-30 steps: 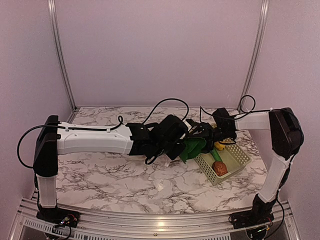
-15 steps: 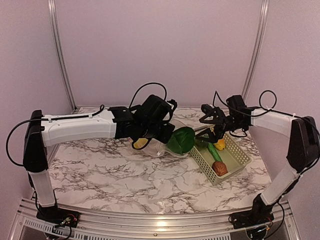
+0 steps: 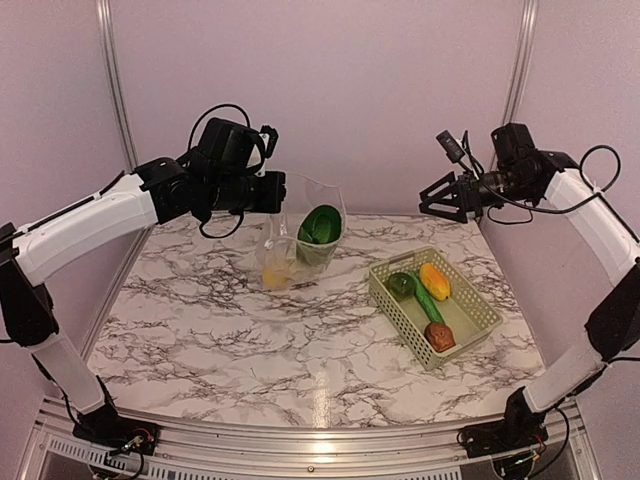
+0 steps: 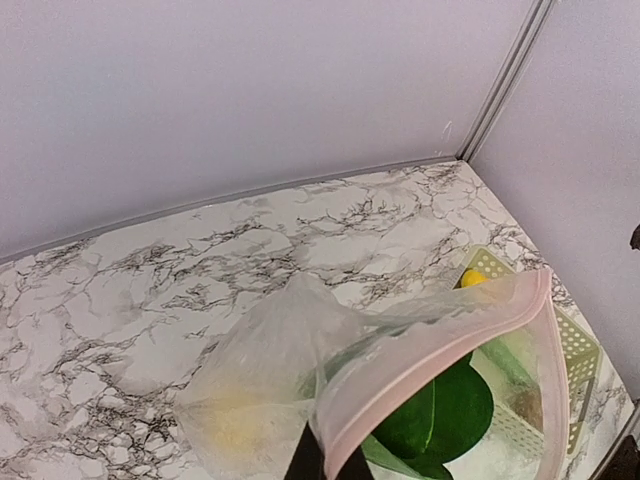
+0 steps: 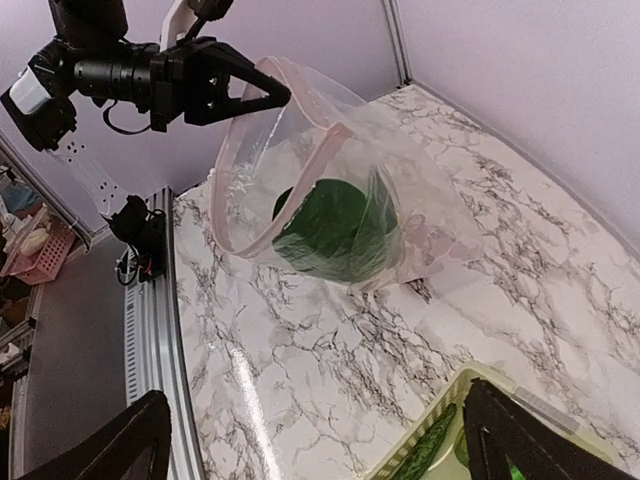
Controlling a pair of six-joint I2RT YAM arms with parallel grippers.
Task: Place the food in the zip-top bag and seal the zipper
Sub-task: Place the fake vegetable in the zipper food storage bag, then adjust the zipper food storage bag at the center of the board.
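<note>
On the left, the left arm reaches up and back over the marble table [image 3: 200,340]. The left gripper [image 3: 274,190] is pinched shut on one spot of the rim of the zip-top bag [image 3: 300,240]. The bag hangs from that pinch with its lower end apparently resting on the table, and its mouth gapes open, tilted toward the right. Inside lie a leafy green vegetable [image 3: 320,225] and, lower down, a yellow fruit [image 3: 274,275]. The zipper [image 4: 450,345] shows as a pinkish strip around the open mouth; no slider can be made out.

Right of centre sits the pale green basket [image 3: 485,318], holding an orange-yellow piece [image 3: 434,281], a dark green piece [image 3: 402,284] and a brown lump [image 3: 439,336]. At far right, the right gripper [image 3: 440,200] hovers high with its jaws spread wide and nothing in them.

The risk lies in the single-point hold. The weight of the food could drag the thin rim out of the pinch, or the tilted mouth could let the vegetable slide out.

Half a second earlier the bag was low at the table's centre, with the right gripper close beside it over the basket. The bag is now lifted back and left, and the right arm has drawn away.
</note>
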